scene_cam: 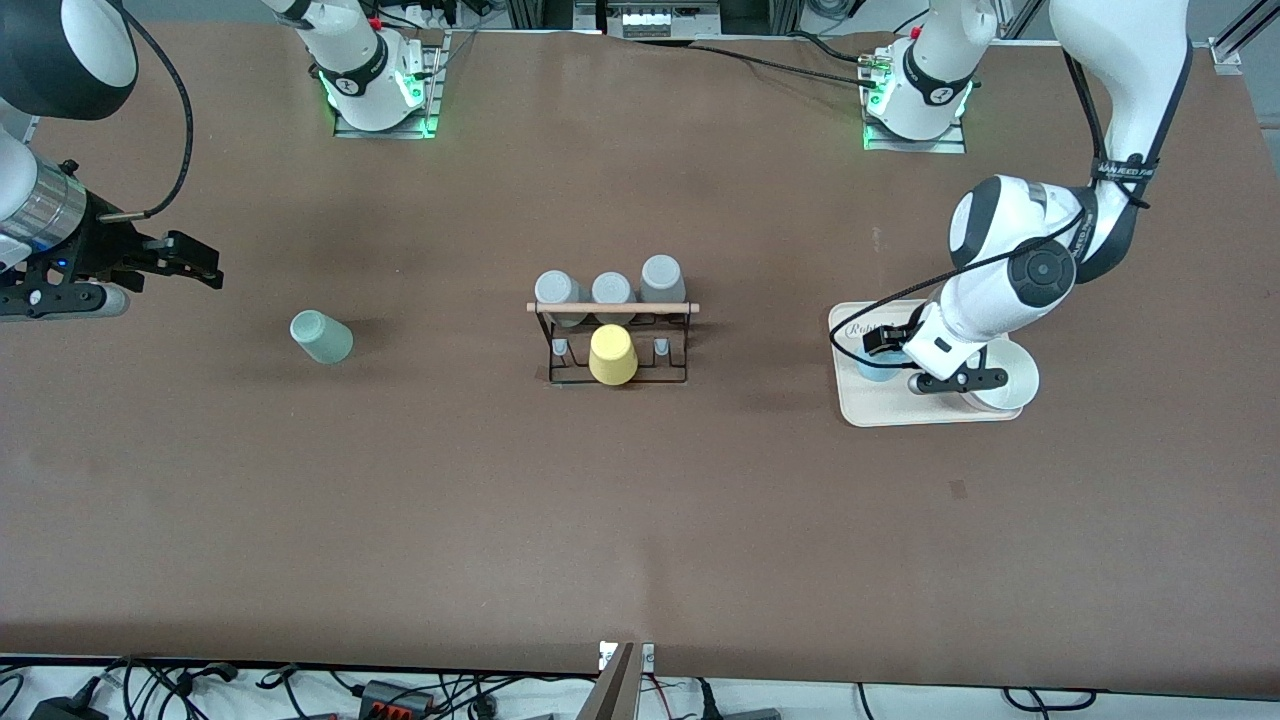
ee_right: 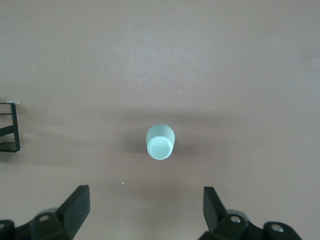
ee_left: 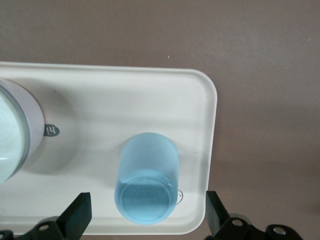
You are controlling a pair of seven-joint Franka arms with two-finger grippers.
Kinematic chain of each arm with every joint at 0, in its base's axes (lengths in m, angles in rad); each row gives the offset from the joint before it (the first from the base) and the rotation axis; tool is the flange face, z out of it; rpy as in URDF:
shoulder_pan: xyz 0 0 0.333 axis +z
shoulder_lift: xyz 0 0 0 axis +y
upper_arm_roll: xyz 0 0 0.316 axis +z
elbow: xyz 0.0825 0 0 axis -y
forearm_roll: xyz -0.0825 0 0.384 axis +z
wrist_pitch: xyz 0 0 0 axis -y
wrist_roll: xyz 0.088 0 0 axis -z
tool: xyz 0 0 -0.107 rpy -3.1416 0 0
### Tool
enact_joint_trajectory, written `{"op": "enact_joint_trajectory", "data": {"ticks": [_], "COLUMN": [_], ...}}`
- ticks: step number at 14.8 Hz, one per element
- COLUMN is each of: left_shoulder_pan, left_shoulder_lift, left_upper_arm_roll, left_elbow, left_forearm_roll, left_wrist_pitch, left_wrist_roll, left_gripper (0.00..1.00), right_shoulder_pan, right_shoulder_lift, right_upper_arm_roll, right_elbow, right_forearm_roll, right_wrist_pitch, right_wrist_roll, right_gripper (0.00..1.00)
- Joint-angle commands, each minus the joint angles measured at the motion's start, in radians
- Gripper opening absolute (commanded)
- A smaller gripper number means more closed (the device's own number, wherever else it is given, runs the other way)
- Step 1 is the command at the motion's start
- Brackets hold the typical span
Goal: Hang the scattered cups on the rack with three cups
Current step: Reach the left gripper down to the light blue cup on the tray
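Left gripper (ee_left: pixel 147 220) hangs open over the blue cup (ee_left: pixel 147 177) on the tray (ee_left: pixel 150 95)

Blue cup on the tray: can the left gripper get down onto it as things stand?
Probably yes. The left gripper hangs open right over the blue cup, which lies on the beige tray; only the white bowl sits beside it, apart.

The front camera looks down steeply from high across the table (scene_cam: pixel 640 520), the robot bases at 12 o'clock. The left wrist camera looks straight down, close over the beige tray (ee_left: pixel 150 95) and light blue cup (ee_left: pixel 147 177), also seen at the front view's 3 o'clock. The right wrist camera looks down from higher onto the mint green cup (ee_right: pixel 160 141), at the front view's 9 o'clock.
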Motion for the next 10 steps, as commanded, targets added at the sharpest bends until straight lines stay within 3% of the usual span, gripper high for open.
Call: {"op": "enact_joint_trajectory", "data": {"ticks": [1,10], "left_shoulder_pan": [0.007,0.001], "left_shoulder_lift": [0.003,0.028], "left_upper_arm_roll": [-0.004,-0.004], "left_elbow": [-0.028,-0.063], "left_forearm_roll": [0.003,0.029], "left_wrist_pitch": [0.041,0.094], "left_wrist_roll": [-0.014,-0.049], "left_gripper": [1.00,1.00], "right_shoulder_pan": [-0.001,-0.012], "right_shoulder_lift": [-0.002,0.005], "right_upper_arm_roll": [0.001,-0.008], "right_elbow": [0.005,-0.003], "right_forearm_roll": [-0.015,-0.047], "right_wrist_pitch": [0.002,0.028], "right_wrist_roll": [0.009,0.011], "right_gripper": [1.00,1.00]}}
